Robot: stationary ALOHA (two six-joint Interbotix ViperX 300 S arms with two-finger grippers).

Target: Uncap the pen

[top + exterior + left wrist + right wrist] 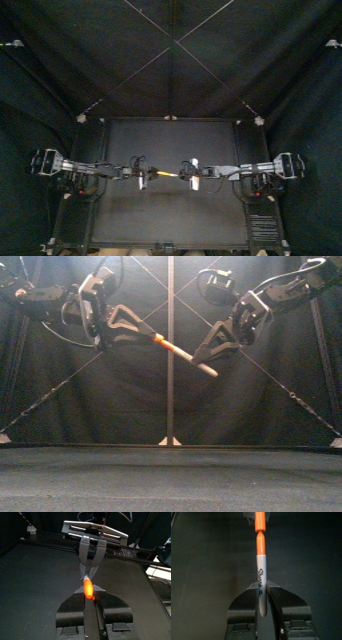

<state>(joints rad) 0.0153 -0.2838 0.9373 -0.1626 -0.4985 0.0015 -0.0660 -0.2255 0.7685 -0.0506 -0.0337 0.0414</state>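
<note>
Pen (185,356) aloft over the table (167,215): my left gripper (147,335) pinches the orange cap (260,519). My right gripper (262,594) clamps the grey barrel (260,567).

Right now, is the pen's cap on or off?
Coming off: the orange cap has slid away from the pen barrel; left hand grips the cap, right hand the barrel.

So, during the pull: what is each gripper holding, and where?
Both hold the pen in mid-air: left gripper on its orange cap, right gripper on its pale barrel.
</note>
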